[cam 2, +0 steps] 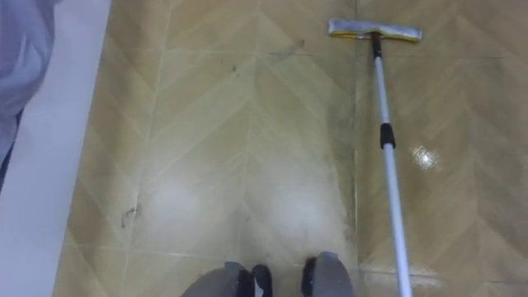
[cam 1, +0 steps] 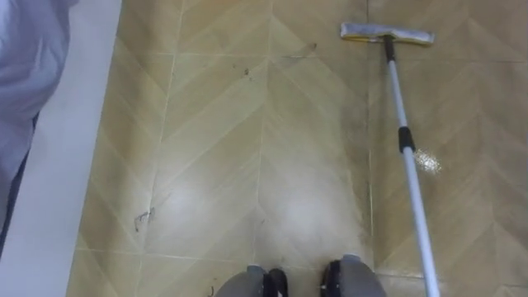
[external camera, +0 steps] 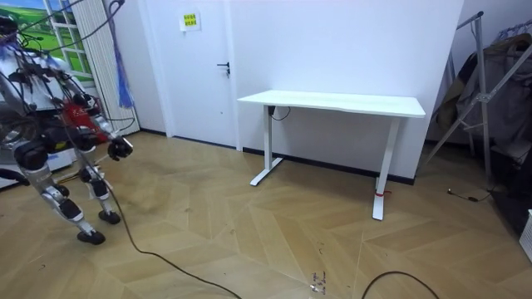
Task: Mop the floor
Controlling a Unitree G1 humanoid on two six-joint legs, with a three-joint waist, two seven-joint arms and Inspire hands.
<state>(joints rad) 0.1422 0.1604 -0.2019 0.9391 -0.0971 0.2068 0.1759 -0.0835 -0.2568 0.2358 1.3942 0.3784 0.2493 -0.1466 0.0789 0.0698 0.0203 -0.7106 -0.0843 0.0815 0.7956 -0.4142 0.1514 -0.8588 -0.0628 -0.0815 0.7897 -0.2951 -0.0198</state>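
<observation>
Down on the wooden floor (cam 1: 247, 165) the mop (cam 1: 410, 177) has its flat head (cam 1: 386, 33) planted toward the far right, its pale pole slanting to the near right corner, a shiny speck (cam 1: 427, 161) just beside it, and a white strip (cam 1: 58, 190) along the left edge.

White desk (external camera: 332, 104) against wall | closed white door (external camera: 195, 83) left of desk | metal rack (external camera: 482, 93) at the room view's right
</observation>
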